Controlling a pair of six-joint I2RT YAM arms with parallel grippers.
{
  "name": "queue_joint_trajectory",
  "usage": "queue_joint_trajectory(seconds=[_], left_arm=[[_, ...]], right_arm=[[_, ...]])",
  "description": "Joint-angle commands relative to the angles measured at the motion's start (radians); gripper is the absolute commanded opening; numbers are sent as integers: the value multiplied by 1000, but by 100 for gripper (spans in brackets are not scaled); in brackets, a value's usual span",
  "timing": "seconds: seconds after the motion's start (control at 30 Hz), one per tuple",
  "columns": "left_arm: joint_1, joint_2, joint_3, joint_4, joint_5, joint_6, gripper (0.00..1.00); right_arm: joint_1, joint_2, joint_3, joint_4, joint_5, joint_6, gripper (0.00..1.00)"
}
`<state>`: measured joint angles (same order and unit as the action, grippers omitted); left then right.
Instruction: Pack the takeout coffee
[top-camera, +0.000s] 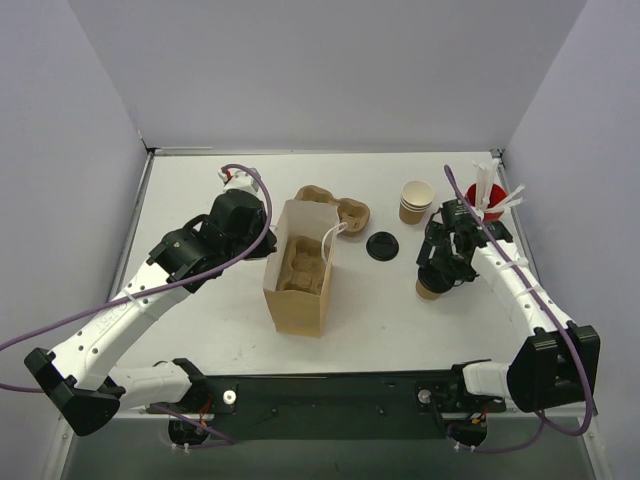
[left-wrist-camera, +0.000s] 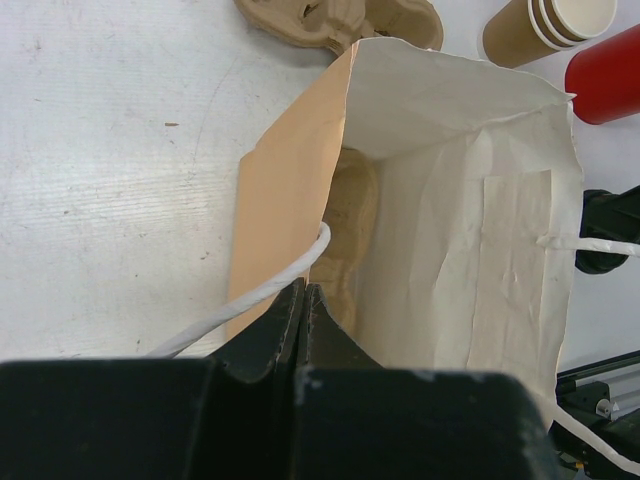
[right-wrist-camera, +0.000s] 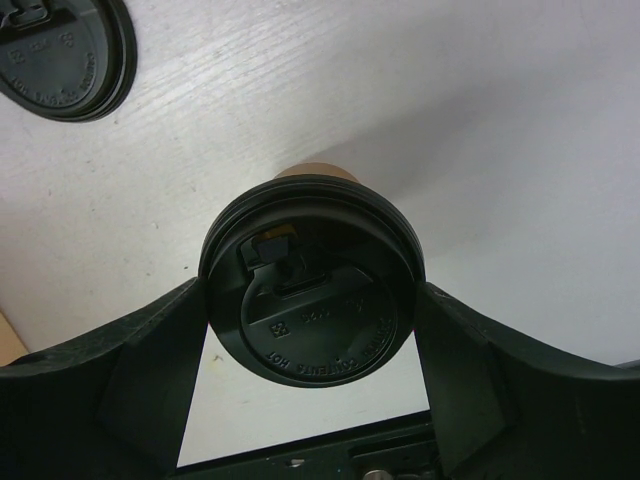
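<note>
Right end effector (right-wrist-camera: 312, 290) clamped on lidded takeout coffee (right-wrist-camera: 320, 325); left end effector (left-wrist-camera: 303, 292) closed at bag (left-wrist-camera: 450, 150) rim.

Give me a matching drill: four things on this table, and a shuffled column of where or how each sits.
1 lidded cup
2 loose lid
3 red cup
4 paper bag

A stands open, tray inside
B lies flat on the table
C between the fingers of the right gripper
D holds white sticks

Pairs: 1-C, 2-B, 3-D, 4-A
</note>
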<state>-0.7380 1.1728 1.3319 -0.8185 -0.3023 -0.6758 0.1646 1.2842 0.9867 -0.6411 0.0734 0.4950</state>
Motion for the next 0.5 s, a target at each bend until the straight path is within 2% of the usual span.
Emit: queue_joint_trajectory(seconds=[0.0, 0.27, 0.47], left_arm=[[-3, -9, 9, 39, -14, -5, 0], [-6, -2, 6, 51, 3, 2, 0], [-11, 22, 49, 48, 14, 42, 0]], right_arm=[[47, -32, 78, -78, 23, 7, 53], [133, -62, 320, -183, 26, 14, 51], [173, -65, 505, -229, -29, 20, 50]])
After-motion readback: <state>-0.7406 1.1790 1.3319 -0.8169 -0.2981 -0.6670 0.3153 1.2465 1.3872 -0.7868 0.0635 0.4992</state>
